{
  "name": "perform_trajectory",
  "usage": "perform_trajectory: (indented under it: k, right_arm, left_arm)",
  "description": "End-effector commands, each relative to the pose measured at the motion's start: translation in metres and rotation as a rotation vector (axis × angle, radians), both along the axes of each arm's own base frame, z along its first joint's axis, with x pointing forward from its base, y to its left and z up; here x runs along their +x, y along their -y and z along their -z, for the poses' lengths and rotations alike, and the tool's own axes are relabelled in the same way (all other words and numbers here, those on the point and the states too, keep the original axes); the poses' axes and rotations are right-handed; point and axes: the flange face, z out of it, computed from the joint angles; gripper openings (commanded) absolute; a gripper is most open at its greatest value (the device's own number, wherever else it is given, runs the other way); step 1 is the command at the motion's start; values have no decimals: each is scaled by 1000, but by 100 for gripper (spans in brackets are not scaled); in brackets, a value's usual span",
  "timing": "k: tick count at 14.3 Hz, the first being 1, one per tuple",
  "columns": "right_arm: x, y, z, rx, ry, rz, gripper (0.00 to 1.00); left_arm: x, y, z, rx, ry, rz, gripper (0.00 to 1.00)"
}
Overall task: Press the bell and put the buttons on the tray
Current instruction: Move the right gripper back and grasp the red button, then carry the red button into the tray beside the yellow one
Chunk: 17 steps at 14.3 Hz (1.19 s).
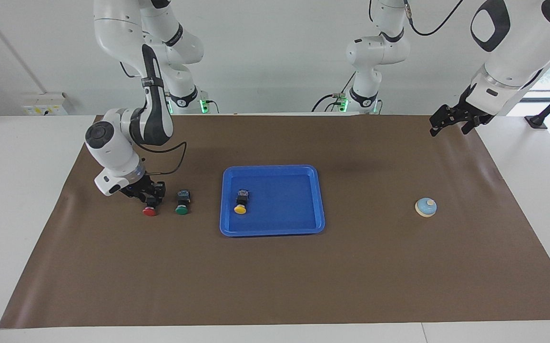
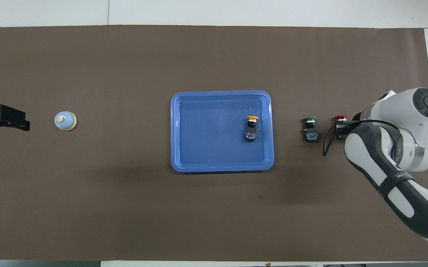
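Note:
The blue tray (image 1: 303, 228) (image 2: 221, 167) lies mid-table with the yellow button (image 1: 240, 206) (image 2: 252, 126) in it, toward the right arm's end. The green button (image 1: 182, 205) (image 2: 310, 128) and the red button (image 1: 149, 211) (image 2: 341, 118) lie on the mat beside the tray, toward the right arm's end. My right gripper (image 1: 152, 197) (image 2: 339, 130) is down at the red button's black body. The bell (image 1: 426, 206) (image 2: 65, 121) stands toward the left arm's end. My left gripper (image 1: 450, 127) (image 2: 21, 124) hangs open and empty over the mat's edge beside the bell.
A brown mat (image 1: 275, 286) (image 2: 214, 222) covers the table. The right arm's cable (image 1: 175, 162) loops above the mat near the red and green buttons.

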Motion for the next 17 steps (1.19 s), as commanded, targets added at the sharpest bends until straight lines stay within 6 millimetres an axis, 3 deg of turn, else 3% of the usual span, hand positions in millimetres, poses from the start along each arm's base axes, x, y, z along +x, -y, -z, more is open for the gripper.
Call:
perform_trajectory:
  k: [1, 3, 4, 6, 9, 10, 13, 14, 17]
  right_arm:
    - [1, -3, -11, -8, 35, -24, 0]
    - [18, -15, -47, 0, 16, -36, 0]
    - [34, -41, -80, 1, -7, -22, 0]
    - [49, -99, -108, -11, -37, 43, 0]
    - [40, -183, -116, -39, -22, 64, 0]
    - [37, -223, -112, -40, -21, 70, 0]
    - [46, -314, -95, -40, -31, 99, 0]
    - [47, -335, -89, -40, -29, 104, 0]
    - [36, -366, -72, -42, -26, 120, 0]
  left_arm:
    - [-2, -1, -5, 20, 13, 0, 100]
    - [-2, 0, -5, 18, 13, 0, 100]
    - [-2, -1, -5, 18, 13, -2, 100]
    - [-3, -1, -6, 20, 14, -2, 100]
    - [-3, -1, -6, 20, 14, 0, 100]
    - [-3, -1, -6, 20, 14, 0, 100]
    - [-2, -1, -5, 18, 13, -2, 100]
    - [-2, -1, -5, 20, 13, 0, 100]
    - [-3, -1, -6, 18, 14, -2, 100]
